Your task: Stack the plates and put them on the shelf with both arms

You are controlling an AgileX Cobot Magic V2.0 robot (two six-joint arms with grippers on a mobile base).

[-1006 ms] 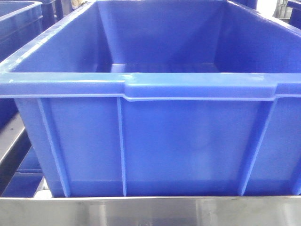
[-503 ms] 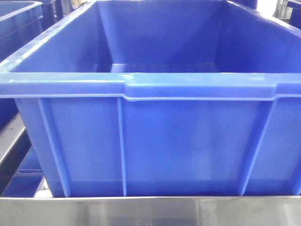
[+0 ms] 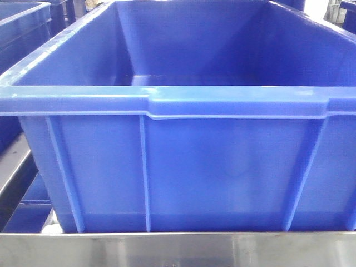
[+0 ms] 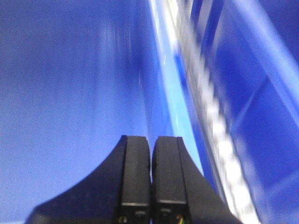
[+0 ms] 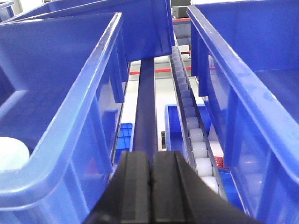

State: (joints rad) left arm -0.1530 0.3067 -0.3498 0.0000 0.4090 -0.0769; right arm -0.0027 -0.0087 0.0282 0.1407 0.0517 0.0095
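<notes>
Along the bottom of the front view runs a brushed stainless-steel front rail (image 3: 178,249), level from left to right; we take it as the front edge of the shelf. Directly behind it stands a large blue plastic crate with vertical ribs and a thick rolled rim (image 3: 178,161), filling nearly the whole view. Its open top faces upward and we see nothing inside it from here. Parts of further blue crates show at the far left (image 3: 22,28).

In the right wrist view, a grey-white roller track (image 5: 189,119) of the shelf runs lengthwise away from the camera, its long axis pointing into the distance, with a dark rail (image 5: 145,107) alongside it on the left. The two lie between a blue crate on the left (image 5: 70,107) and another blue crate on the right (image 5: 243,93). A pale rounded white object (image 5: 11,154) shows inside the left crate at the edge of the view; we cannot tell whether it is one of the plates.

The black right gripper (image 5: 152,170) has its jaws pressed together with nothing between them.

The left wrist view is blurred. The black left gripper (image 4: 150,154) likewise has its jaws together, empty, close before a blue crate wall (image 4: 70,84). A streaked roller track (image 4: 205,102) runs diagonally on its right.
</notes>
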